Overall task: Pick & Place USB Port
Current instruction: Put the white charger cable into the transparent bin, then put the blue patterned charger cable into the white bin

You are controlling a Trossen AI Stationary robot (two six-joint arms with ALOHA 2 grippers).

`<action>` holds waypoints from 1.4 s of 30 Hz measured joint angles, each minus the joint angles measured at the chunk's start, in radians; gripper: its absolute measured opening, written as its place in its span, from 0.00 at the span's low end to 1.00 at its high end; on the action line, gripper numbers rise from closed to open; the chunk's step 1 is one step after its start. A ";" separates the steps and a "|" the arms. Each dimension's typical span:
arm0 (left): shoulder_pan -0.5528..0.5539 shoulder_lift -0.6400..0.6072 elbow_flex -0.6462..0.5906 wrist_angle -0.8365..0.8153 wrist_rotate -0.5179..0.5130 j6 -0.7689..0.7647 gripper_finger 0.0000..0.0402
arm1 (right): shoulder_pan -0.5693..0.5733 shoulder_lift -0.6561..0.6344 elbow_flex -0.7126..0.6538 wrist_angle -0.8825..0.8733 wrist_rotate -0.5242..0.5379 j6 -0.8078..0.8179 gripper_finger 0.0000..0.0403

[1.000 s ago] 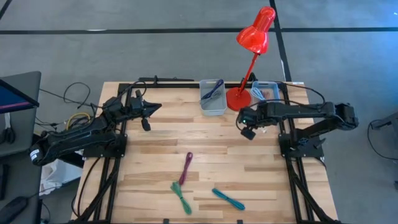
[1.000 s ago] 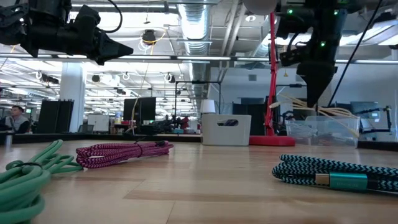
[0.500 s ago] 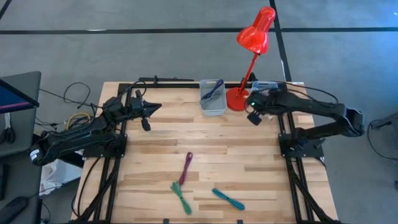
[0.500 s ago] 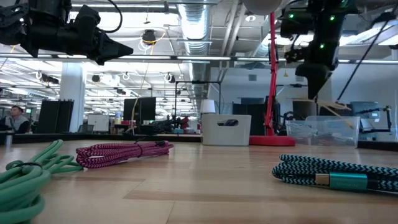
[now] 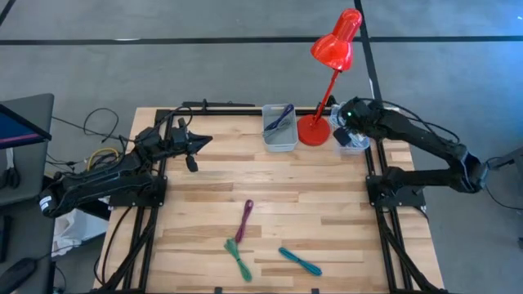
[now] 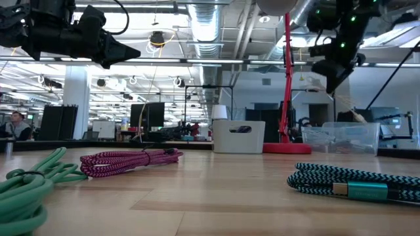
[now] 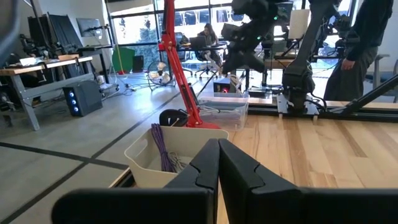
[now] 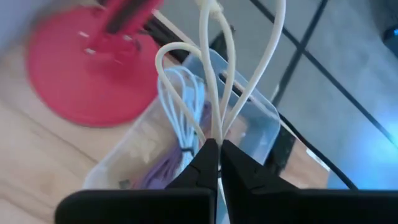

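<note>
Fingers (image 8: 205,163) of the right gripper (image 8: 217,155) are pinching a soft, light white cable (image 8: 214,81) mid-loop above the clear bin (image 8: 261,124), probably floppy and swinging.

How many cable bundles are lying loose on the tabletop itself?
3, all near the front edge: a magenta cable, a green cable and a teal cable. Others sit in bins.

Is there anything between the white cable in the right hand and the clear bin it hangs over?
Nothing visible. The right hand is shut on the white cable directly above the clear bin, which is open-topped; the red lamp base stands beside it.
</note>
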 joint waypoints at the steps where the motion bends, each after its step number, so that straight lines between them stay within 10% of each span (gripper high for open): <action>1: 0.000 0.000 0.000 0.000 0.000 0.000 0.02 | -0.020 0.013 0.000 0.000 -0.001 -0.004 0.00; 28: 0.000 0.000 0.000 0.000 0.000 0.000 0.02 | -0.231 0.331 0.000 0.074 -0.134 -0.050 0.00; 42: 0.000 0.000 0.000 0.000 0.000 0.000 0.03 | -0.228 0.274 0.000 0.073 -0.078 -0.057 0.21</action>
